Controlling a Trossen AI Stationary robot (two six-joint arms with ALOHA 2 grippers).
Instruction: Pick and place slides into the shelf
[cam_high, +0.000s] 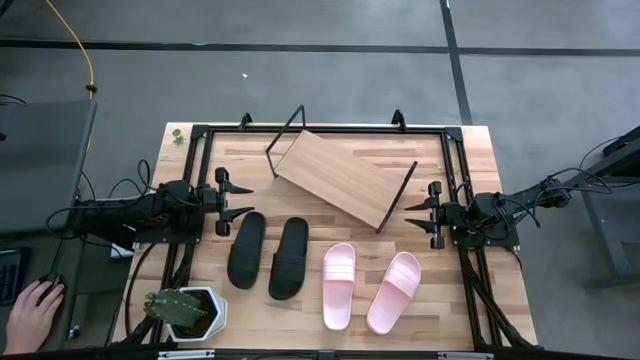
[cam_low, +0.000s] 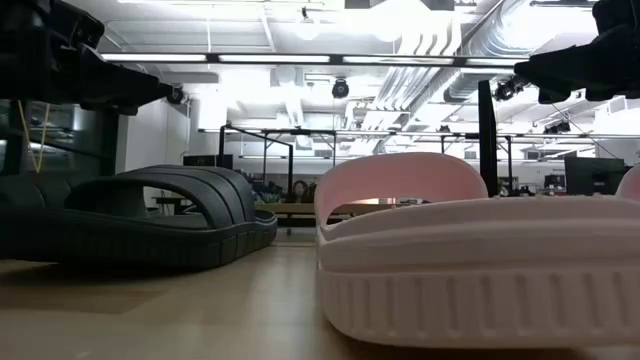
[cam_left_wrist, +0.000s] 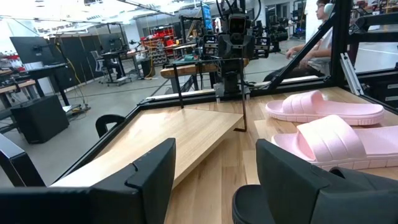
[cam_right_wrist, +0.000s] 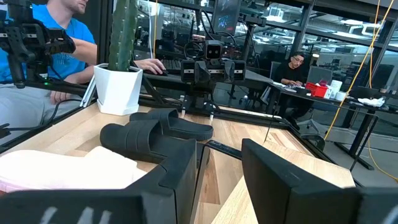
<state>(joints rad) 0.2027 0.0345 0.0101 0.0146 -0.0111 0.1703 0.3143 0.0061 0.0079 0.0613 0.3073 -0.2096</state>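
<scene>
Both claws hang idle with fingers spread and nothing between them: the left gripper (cam_high: 236, 199) sits at the table's 9 o'clock edge, the right gripper (cam_high: 418, 213) at its 3 o'clock edge, each pointing inward over the butcher-block table (cam_high: 450, 320).

Between them, toward 12 o'clock, the shelf (cam_high: 341, 178) lies at an angle on the tabletop, its light wooden board running from upper left to lower right with a thin black wire frame at each end. It holds nothing.

All four slides rest on the table toward 6 o'clock, in a row across the front. The black pair sits nearer the left arm: the outer black slide (cam_high: 246, 248) just below the left gripper, the inner black slide (cam_high: 289, 257) close beside it. The pink pair sits nearer the right arm: the inner pink slide (cam_high: 338, 284) next to the black ones and the outer pink slide (cam_high: 394, 291) leaning slightly toward 1 o'clock. None of them touches the shelf.

From table height, a pink slide (cam_low: 480, 265) fills the foreground with a black slide (cam_low: 150, 230) behind it to one side.

A potted cactus (cam_high: 185, 312) in a white pot stands at the table's 7 o'clock corner. A person's hand (cam_high: 30, 310) rests on a mouse off the table beyond it, and people sit at desks in the workshop behind.
</scene>
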